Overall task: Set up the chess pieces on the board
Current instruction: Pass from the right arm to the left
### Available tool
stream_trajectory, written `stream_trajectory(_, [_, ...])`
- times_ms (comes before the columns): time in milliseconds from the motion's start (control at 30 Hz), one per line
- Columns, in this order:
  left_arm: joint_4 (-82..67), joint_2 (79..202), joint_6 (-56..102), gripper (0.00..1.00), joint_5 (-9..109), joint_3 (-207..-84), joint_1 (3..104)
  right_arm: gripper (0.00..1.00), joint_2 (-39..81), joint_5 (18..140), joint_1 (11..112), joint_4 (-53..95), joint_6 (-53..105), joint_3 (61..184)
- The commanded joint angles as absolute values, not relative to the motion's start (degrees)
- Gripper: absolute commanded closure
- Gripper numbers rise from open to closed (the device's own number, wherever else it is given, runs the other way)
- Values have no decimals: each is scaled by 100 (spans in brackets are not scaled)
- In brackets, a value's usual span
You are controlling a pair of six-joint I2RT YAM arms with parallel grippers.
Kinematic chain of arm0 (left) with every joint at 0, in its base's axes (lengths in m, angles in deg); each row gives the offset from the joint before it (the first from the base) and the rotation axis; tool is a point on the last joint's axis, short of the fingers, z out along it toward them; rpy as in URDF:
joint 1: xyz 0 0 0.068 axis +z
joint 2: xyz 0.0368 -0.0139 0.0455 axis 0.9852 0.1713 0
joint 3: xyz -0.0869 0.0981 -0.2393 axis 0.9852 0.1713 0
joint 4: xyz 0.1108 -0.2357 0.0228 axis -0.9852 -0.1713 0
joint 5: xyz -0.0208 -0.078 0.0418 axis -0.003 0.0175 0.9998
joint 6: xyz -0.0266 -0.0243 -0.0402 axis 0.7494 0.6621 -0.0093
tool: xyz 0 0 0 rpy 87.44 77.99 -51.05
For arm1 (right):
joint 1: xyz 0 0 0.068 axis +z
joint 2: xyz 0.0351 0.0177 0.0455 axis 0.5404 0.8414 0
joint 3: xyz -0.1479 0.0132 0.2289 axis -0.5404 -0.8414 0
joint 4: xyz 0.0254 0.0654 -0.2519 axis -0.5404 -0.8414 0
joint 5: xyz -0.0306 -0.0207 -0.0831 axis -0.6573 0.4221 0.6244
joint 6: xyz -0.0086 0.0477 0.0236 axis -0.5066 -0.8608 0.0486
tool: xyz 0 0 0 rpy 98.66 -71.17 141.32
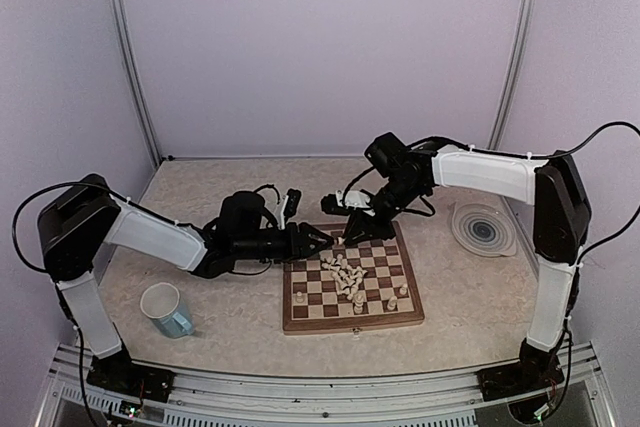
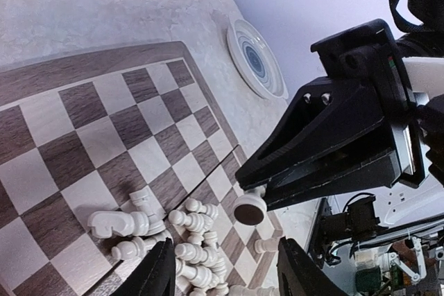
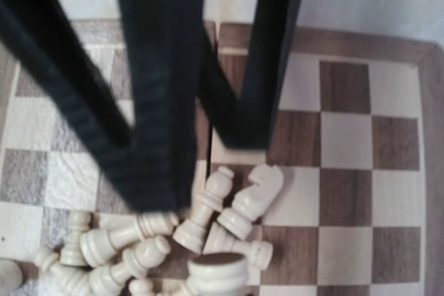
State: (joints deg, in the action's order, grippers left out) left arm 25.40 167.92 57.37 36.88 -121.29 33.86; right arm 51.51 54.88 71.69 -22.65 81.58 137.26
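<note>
The board (image 1: 385, 249) lies between the arms with a heap of toppled cream chess pieces (image 1: 345, 273) near its middle and a few upright ones (image 1: 393, 302) toward its near edge. My right gripper (image 1: 350, 231) hovers over the board's far edge, shut on one chess piece (image 2: 250, 208) whose dark round base faces the left wrist camera. That held piece (image 3: 216, 272) sits at the bottom of the right wrist view, above the heap (image 3: 229, 206). My left gripper (image 2: 227, 249) is open right beside it, its fingers (image 3: 152, 102) spread and holding nothing.
A round grey-blue ringed plate (image 1: 482, 229) sits right of the board. A white and blue mug (image 1: 167, 309) stands at the near left. The right arm's black cables hang above the board's far edge.
</note>
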Motion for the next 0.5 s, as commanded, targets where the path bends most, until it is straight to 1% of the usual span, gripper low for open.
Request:
stream_trajectory(0, [2925,16870,5947,51,3442,-12321,3305,89,4861,5439,7316,-2213,8090,13628])
stream_trajectory(467, [2878,17015,6004,68,3258,-12490,3268,88,4713,5436,7435,-2128,7996,13630])
